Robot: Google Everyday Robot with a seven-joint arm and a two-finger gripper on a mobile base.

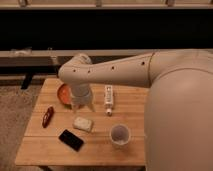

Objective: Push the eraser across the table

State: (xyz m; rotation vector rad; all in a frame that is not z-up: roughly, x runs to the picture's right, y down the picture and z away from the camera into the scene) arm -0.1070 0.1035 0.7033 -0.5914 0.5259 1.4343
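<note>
On the table (pixel 97 151), a slim red object (pixel 47 116) lies well left of the cream block (pixel 83 123). The eraser (pixel 71 139) sits just beside that block, on its near-left side, with its long axis running diagonally from far-left to near-right. The gripper (pixel 82 104) hangs just behind the block, jaws spread and empty. The eraser therefore lies nearward of the jaws, so the block probably has to be skirted.

1 eraser (pixel 71 139), 1 cup (pixel 120 134), 1 bowl (pixel 62 94), 1 tube (pixel 108 99)
</note>
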